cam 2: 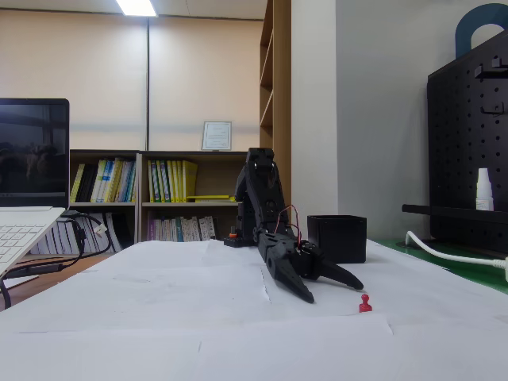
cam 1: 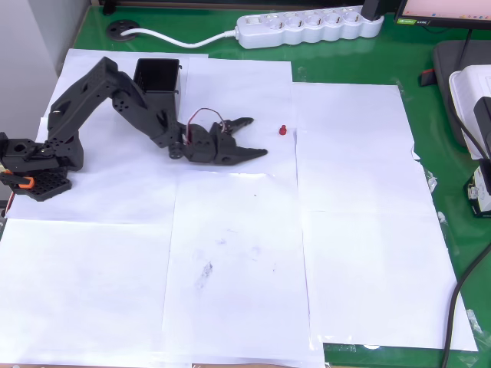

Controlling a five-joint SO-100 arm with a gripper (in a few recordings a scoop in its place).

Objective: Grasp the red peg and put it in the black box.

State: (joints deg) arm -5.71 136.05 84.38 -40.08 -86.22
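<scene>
Overhead and fixed views of the workspace, listed from largest item to smallest. The green table (cam 1: pixel 453 69) runs to the frame edges in the overhead view and is largely covered by overlapping sheets of white paper (cam 1: pixel 230 261); the fixed view shows the same paper (cam 2: pixel 198 317) spreading across the foreground. A white power strip (cam 1: pixel 307 27) lies along the upper edge of the overhead frame. The black arm (cam 1: pixel 115 96) starts from its base at the left edge, rises toward the upper left, then folds down toward the centre. In the fixed view the arm (cam 2: pixel 260 194) stands at mid-frame in front of bookshelves.

The black box (cam 1: pixel 157 77) sits in the upper left of the overhead frame, just beside the arm's elbow; whether the two touch is hard to judge from above. In the fixed view the box (cam 2: pixel 337 236) stands upright, right of the arm.

The gripper (cam 1: pixel 257 138) points right, low over the paper, its two fingers spread wide with nothing between them; the fixed view shows the gripper (cam 2: pixel 333 287) angled down toward the sheet.

The red peg (cam 1: pixel 282 129) stands on the paper just right of the fingertips, above centre, apart from them. In the fixed view the peg (cam 2: pixel 365 303) stands upright, knob up, at lower right.
</scene>
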